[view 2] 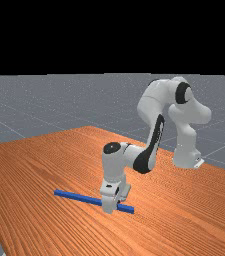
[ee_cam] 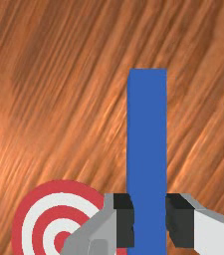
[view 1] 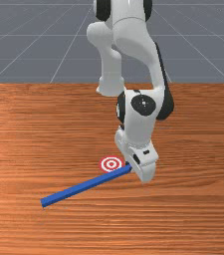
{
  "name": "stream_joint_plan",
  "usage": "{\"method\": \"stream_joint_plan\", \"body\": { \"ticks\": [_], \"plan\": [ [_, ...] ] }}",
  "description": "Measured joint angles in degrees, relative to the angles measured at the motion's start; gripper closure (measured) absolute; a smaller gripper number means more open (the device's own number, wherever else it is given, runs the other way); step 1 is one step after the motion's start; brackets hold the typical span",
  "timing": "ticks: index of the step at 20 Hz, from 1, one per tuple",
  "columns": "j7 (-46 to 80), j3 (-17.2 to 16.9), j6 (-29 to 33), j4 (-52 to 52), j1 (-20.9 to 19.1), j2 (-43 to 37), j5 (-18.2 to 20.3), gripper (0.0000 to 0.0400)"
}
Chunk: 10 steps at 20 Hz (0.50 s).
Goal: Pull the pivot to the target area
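A: Fingers (ee_cam: 179,219) status, pls?
B: Narrow, one pad on each long side of the blue bar (ee_cam: 147,124), so the gripper (ee_cam: 150,221) has hold of it AFAICT. I'd call the bar the pivot.
A: Where's it lie from the grip?
B: Runs right through it. Short stub past the fingers, toward the front view's right, under the hand; long part goes to the front view's left and near side. Axis is a slant, approx. left-near to right-far.
A: And the tgt?
B: Red-and-white target (view 1: 111,164) is on the bar's far side in the front view, left of the hand, its rim right up against the bar, ctr. uncovered.
A: So the pull goes across the axis?
B: IMO yes: sideways, toward the arm base (view 1: 111,85), far side of the front view. Short move, grip kept. Risk: held near one end, the long part could lag & swing.
A: Only one arm, so no choice there. Surface?
B: Flat wood table (view 1: 183,214), bar looks to lie on it. Plenty of rm. on the far side, nothing else in the way.
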Motion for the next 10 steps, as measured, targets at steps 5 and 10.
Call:
{"method": "stream_joint_plan", "body": {
  "ticks": [5, 10],
  "plan": [
    [-3.2, 1.8, 4.8, -9.5, -1.2, -4.9, 1.1, 0.0304],
    [-0.2, 0.0, 9.2, -19.2, 1.1, -9.9, -1.0, 0.0305]
  ]
}}
